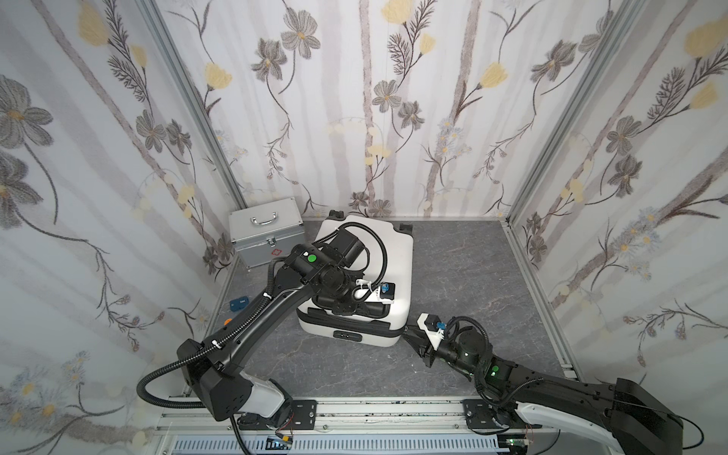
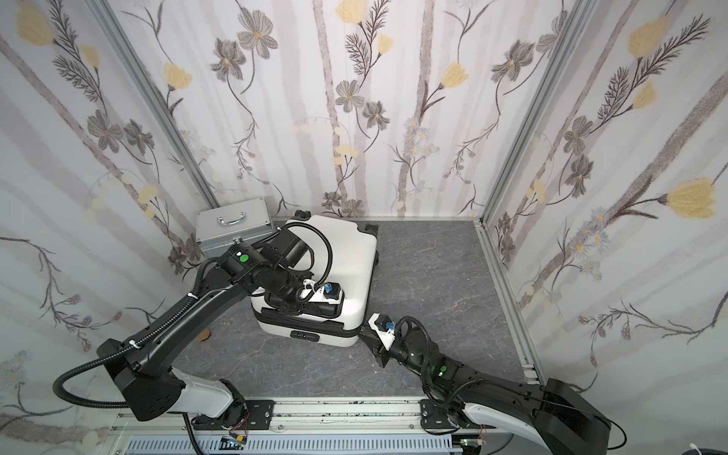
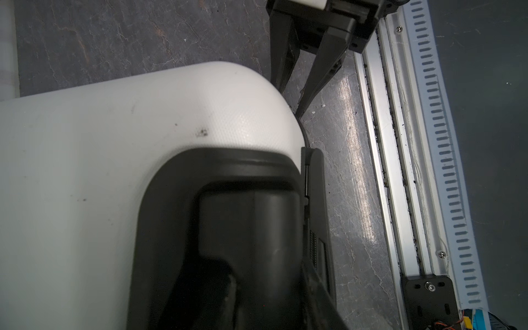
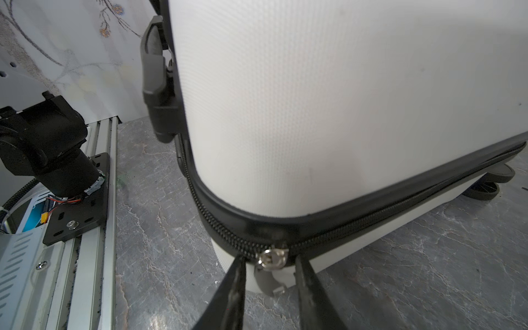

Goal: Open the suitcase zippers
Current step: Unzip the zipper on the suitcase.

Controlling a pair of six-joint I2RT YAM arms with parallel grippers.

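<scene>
The white suitcase (image 1: pixel 394 256) (image 2: pixel 350 260) lies flat on the grey floor, wheels toward the back wall. My left gripper (image 1: pixel 346 306) (image 2: pixel 300 309) (image 3: pixel 265 274) reaches into the black handle recess (image 3: pixel 171 200), its fingers closed on either side of the black handle (image 3: pixel 248 228). The dark zipper band (image 4: pixel 223 225) runs round the seam. At the near right corner sits a silver zipper pull (image 4: pixel 273 258). My right gripper (image 1: pixel 409 331) (image 2: pixel 364 335) (image 3: pixel 291 100) (image 4: pixel 270 265) straddles that pull, with a small gap on each side.
A silver aluminium case (image 1: pixel 268 232) (image 2: pixel 234 224) stands at the back left, close beside the suitcase. A small blue object (image 1: pixel 239 304) lies by the left wall. The aluminium rail (image 1: pixel 394 413) with both arm bases runs along the front edge. Papered walls enclose three sides.
</scene>
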